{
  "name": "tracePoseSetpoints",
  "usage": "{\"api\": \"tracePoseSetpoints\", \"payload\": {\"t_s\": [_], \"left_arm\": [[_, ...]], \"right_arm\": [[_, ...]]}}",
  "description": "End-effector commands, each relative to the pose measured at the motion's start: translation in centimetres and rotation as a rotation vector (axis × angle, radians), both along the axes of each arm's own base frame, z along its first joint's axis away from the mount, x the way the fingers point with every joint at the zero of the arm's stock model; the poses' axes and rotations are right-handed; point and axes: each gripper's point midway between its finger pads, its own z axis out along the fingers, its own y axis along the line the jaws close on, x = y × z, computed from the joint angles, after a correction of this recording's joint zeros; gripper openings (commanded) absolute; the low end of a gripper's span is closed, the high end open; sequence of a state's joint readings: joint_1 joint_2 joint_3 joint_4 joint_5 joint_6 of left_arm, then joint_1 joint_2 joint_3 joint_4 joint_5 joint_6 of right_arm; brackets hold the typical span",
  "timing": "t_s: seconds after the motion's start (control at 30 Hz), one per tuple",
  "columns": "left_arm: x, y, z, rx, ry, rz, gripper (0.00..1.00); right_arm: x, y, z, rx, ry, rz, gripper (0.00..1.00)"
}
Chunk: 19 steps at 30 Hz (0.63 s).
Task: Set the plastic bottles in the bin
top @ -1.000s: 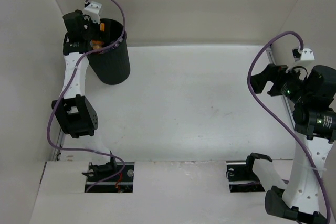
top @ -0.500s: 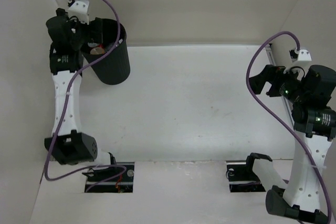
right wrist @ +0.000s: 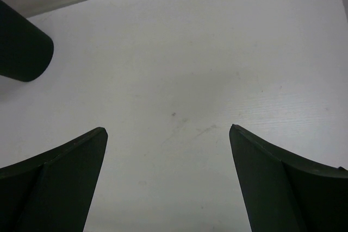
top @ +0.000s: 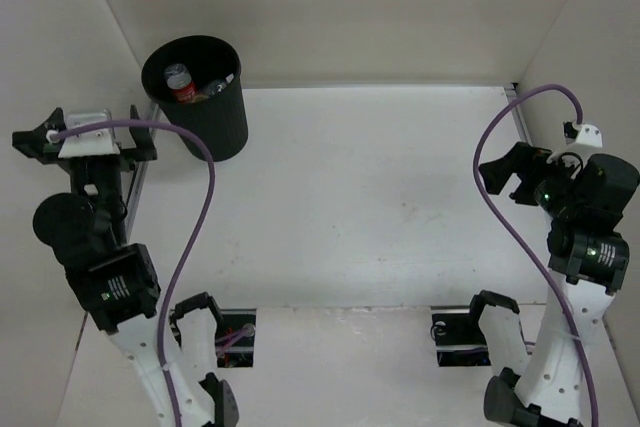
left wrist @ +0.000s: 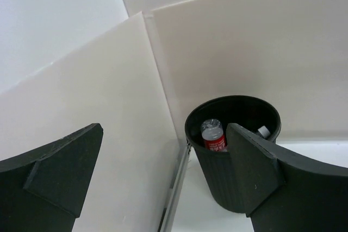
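Top external: white table (top: pixel 380 177), white walls (top: pixel 350 7), black bin (top: pixel 215 129) in far-left corner.

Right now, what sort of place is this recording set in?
Probably a robotics lab test cell, not a home: a white table boxed in by plain white panels, the left arm and right arm mounted at its near edge, and a black bin holding plastic bottles.

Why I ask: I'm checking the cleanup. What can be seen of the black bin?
The bin is a tall, round, black wastebasket, seemingly plastic with a finely ribbed wall, slightly tapered towards its base. It stands upright and open-topped in the far left corner of the table, close to the side wall. Inside show a red-labelled bottle and another's white cap.
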<state>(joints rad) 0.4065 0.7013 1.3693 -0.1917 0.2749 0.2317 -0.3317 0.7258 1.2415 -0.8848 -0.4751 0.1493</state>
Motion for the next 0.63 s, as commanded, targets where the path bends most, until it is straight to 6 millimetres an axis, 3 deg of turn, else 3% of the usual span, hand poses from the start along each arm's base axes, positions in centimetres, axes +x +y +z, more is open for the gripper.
{"api": "tracePoseSetpoints", "payload": {"t_s": [0.0, 0.23, 0.4, 0.6], "left_arm": [[1.0, 1.1, -3.8, -0.092, 0.072, 0.01, 1.0], [-2.6, 2.6, -3.8, -0.163, -0.021, 0.126, 1.0], [-2.4, 1.8, -4.6, -0.239, -0.011, 0.071, 1.0], [-1.8, 2.3, -7.7, -0.325, 0.068, 0.067, 1.0]], "right_arm": [[0.3, 0.5, 3.1, 0.026, -0.13, 0.022, 1.0], [-0.6, 1.5, 2.3, 0.093, -0.137, 0.051, 1.0], [-0.8, 2.1, 2.2, 0.118, -0.127, 0.089, 1.0], [-1.4, 3.0, 0.7, 0.137, -0.113, 0.131, 1.0]]}}
